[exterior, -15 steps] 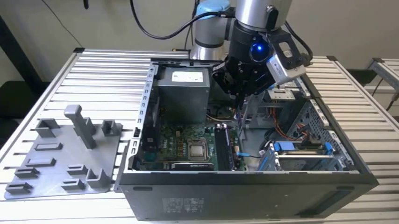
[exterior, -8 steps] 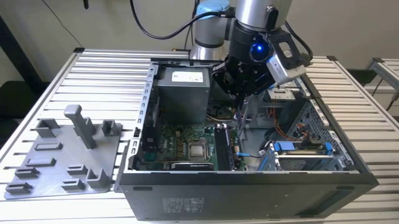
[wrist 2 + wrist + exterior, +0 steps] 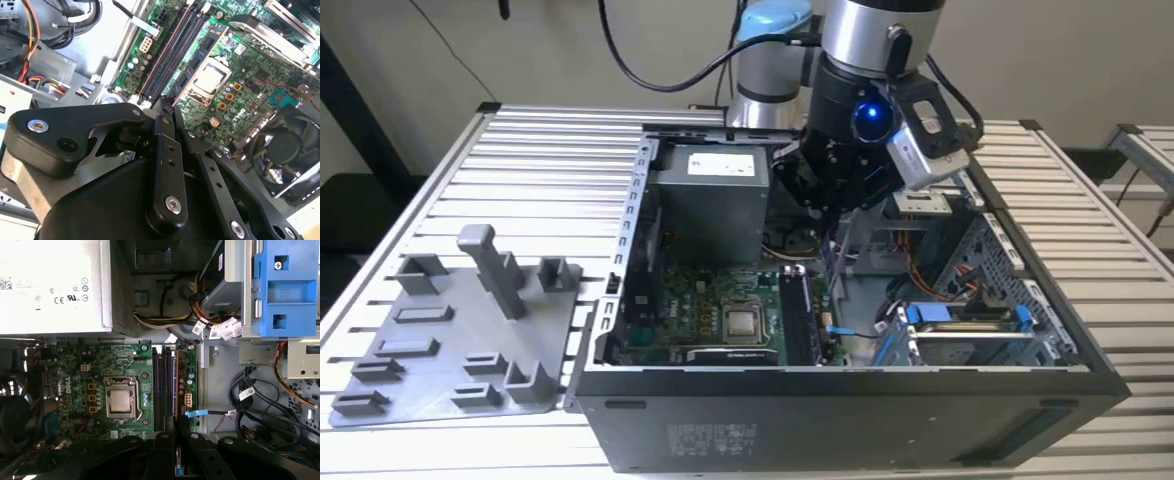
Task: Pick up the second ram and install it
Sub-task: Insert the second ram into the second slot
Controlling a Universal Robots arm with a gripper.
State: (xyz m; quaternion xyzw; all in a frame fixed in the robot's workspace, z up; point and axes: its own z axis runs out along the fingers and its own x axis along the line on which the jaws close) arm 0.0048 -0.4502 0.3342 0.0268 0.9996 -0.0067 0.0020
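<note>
Pincer (image 3: 167,107) above motherboard (image 3: 240,80) slots, second ram (image 3: 799,318) beneath

Access to the memory slots (image 3: 165,390) at frame centre is narrow, hemmed by the power supply (image 3: 52,285) at upper left, the blue drive bracket (image 3: 285,287) at upper right, and loose cables (image 3: 260,410) at lower right.

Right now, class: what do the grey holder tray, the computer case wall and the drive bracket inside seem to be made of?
Grey tray of upright holders: apparently matte moulded plastic, uniform and dull. Dark computer case wall: probably painted sheet metal, thin with folded edges. Bright blue drive bracket: looks like glossy moulded plastic, with cut-outs and a screw.
</note>
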